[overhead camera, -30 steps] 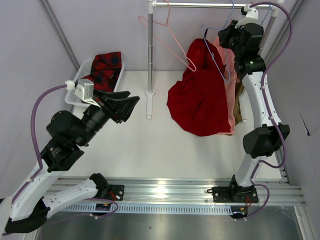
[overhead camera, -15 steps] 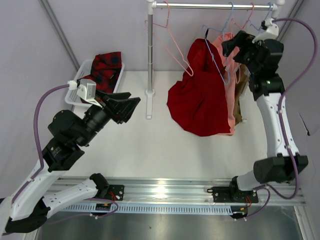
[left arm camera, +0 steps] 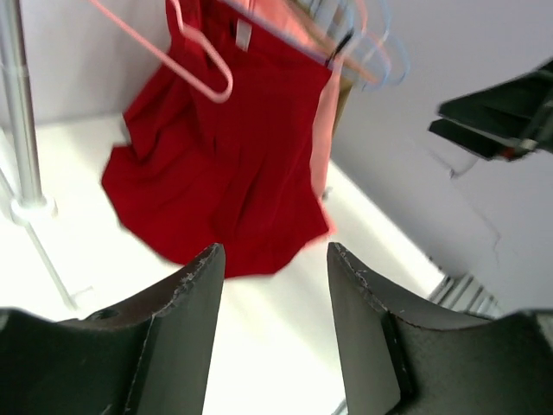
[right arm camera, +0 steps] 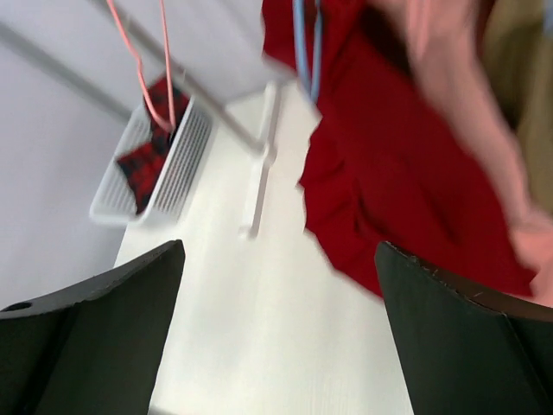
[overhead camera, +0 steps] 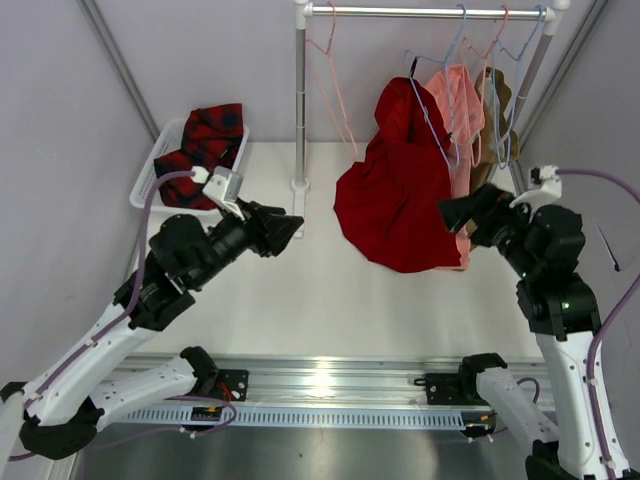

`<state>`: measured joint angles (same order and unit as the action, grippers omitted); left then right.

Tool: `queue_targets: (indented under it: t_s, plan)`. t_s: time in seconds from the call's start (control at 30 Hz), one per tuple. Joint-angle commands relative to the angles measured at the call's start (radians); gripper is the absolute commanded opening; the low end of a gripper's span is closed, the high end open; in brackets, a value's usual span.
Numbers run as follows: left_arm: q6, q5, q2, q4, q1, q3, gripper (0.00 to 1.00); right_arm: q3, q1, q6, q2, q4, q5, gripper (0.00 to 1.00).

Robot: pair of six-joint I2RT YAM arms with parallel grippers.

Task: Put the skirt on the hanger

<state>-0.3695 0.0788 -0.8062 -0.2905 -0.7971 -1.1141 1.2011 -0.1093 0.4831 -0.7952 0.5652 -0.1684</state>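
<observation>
The deep-red skirt (overhead camera: 398,205) hangs below the rail, draped on the light-blue hanger (overhead camera: 432,118), with its hem just above the table. It also shows in the left wrist view (left arm camera: 220,173) and the right wrist view (right arm camera: 406,164), where the hanger's blue wire (right arm camera: 307,47) crosses its top. My right gripper (overhead camera: 447,210) is open and empty, low beside the skirt's right edge and apart from it. My left gripper (overhead camera: 290,228) is open and empty too, over the table left of the skirt and pointing at it.
A clothes rail (overhead camera: 420,12) on a stand pole (overhead camera: 300,100) carries pink hangers (overhead camera: 335,70), a salmon-pink skirt (overhead camera: 460,100) and a tan garment. A white basket (overhead camera: 160,165) at the back left holds a red-and-black plaid garment (overhead camera: 210,135).
My right gripper has let go up by the rail, opened and come down to the skirt's lower right. The left arm has come down a little. The skirt stays hanging.
</observation>
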Motion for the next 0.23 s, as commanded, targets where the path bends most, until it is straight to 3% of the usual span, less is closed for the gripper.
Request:
queue_targets:
  t_s: [0.0,0.2]
  plan:
    - [-0.04,-0.02,-0.014,-0.027,0.001,0.039,0.56,-0.078,-0.094,0.04,0.057,0.11,0.02,0.99]
    - [-0.058,0.045,0.041,-0.059,-0.001,0.123,0.54,-0.1,-0.216,0.018,0.093,0.168,0.15,0.99]
